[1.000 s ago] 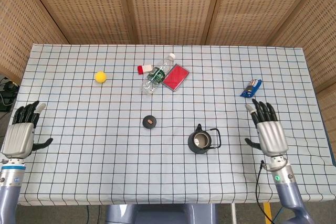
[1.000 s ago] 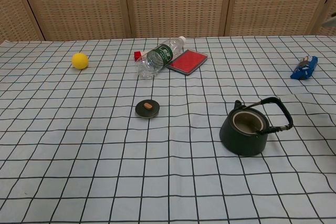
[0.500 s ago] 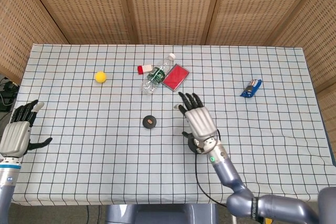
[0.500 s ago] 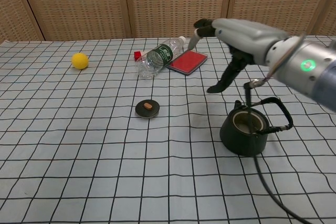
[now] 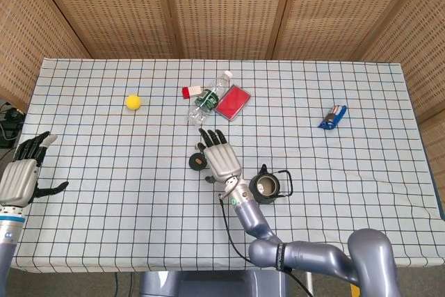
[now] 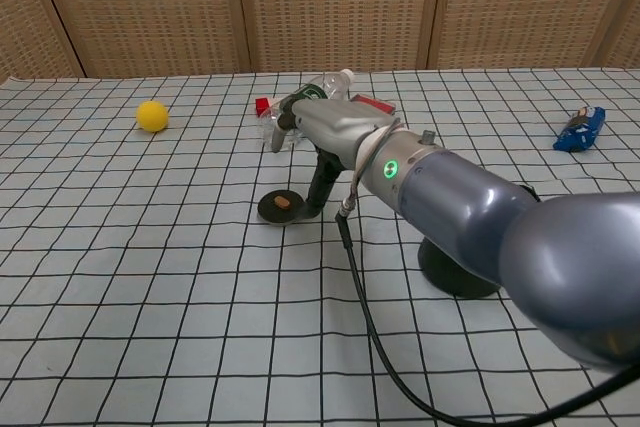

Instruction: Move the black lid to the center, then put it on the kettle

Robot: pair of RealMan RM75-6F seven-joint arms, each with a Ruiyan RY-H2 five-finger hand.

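Observation:
The black lid (image 5: 197, 162) (image 6: 279, 208), round with a brown knob, lies flat on the checked cloth left of the kettle. The black kettle (image 5: 267, 187) stands open-topped with its handle up; in the chest view my right arm hides most of the kettle (image 6: 455, 277). My right hand (image 5: 220, 156) (image 6: 322, 132) hovers just right of and above the lid with fingers spread; its thumb hangs down beside the lid's right edge. It holds nothing. My left hand (image 5: 23, 175) rests open at the table's left edge, away from everything.
A clear plastic bottle (image 5: 207, 100) lies beside a red case (image 5: 232, 101) and a small red-capped item (image 5: 190, 91) at the back centre. A yellow ball (image 5: 133, 101) sits back left, a blue packet (image 5: 332, 116) back right.
My right hand has swept leftward from the table's right edge, over the kettle, to just beside the lid. The lid, kettle and left hand have stayed put.

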